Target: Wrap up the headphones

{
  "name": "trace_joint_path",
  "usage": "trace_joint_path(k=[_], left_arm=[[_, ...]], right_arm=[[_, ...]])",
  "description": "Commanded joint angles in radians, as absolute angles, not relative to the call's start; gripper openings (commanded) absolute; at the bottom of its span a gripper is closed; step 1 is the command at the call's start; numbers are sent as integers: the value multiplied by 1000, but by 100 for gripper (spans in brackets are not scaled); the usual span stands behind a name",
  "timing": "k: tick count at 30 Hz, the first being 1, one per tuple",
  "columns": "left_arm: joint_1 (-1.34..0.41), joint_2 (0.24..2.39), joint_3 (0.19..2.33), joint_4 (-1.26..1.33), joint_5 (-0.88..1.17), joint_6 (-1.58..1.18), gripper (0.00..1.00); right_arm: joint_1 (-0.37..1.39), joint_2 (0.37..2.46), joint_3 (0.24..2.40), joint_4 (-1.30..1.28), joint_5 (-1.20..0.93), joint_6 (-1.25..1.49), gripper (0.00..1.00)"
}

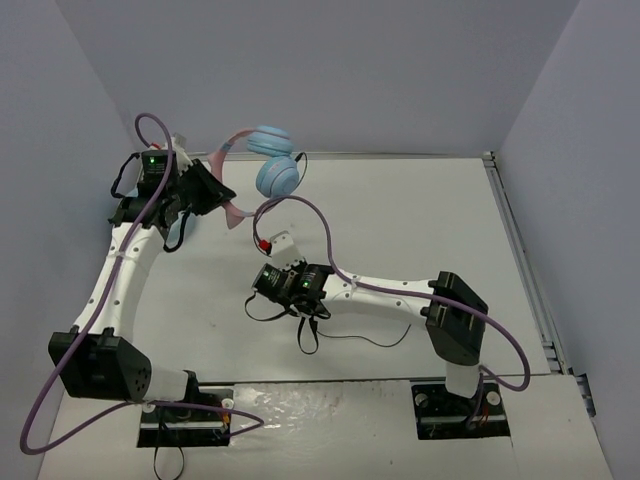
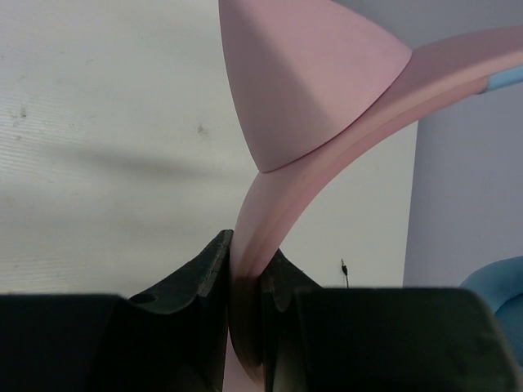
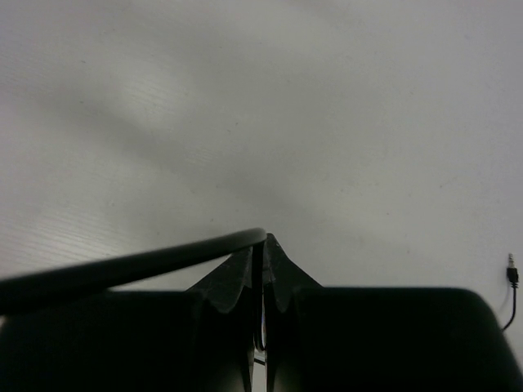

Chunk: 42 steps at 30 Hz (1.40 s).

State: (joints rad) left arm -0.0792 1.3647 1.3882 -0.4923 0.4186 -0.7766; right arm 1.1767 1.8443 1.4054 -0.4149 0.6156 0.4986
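Observation:
The headphones hang in the air at the back left: two round light blue ear cups (image 1: 277,176) on a pink cat-eared headband (image 1: 232,208). My left gripper (image 1: 218,192) is shut on the headband, which rises between its fingers in the left wrist view (image 2: 270,212), with a pink ear (image 2: 302,73) above. My right gripper (image 1: 262,283) is low over the table's middle, shut on the thin black cable (image 3: 122,265). The rest of the cable (image 1: 350,340) lies loose on the table in front of it. The plug shows in the right wrist view (image 3: 511,268).
Grey walls close in the white table (image 1: 420,220) at the back and both sides. A metal rail (image 1: 520,250) runs along the right edge. Purple arm cables (image 1: 330,255) loop above the right arm and beside the left arm.

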Motion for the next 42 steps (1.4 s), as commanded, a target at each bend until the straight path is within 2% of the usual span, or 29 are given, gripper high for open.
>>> trace_joint_path(k=[1,16,31,42], left_arm=[[-87,1335,1425,-457,386,-704,0],[-114,1349,1393,-572,251,-571,0],[-182,1354,1365,-641,239,-507,0],[-261,1359,1323,-660,240,-469,0]], right_arm=[[1202,1811,1476,-561,722,537,0],[1226,1781,1580,-704,875,528,0],[1225,1858,1822,-870,1140,456,0],[1227,1859,1866,-876,1285,425,0]])
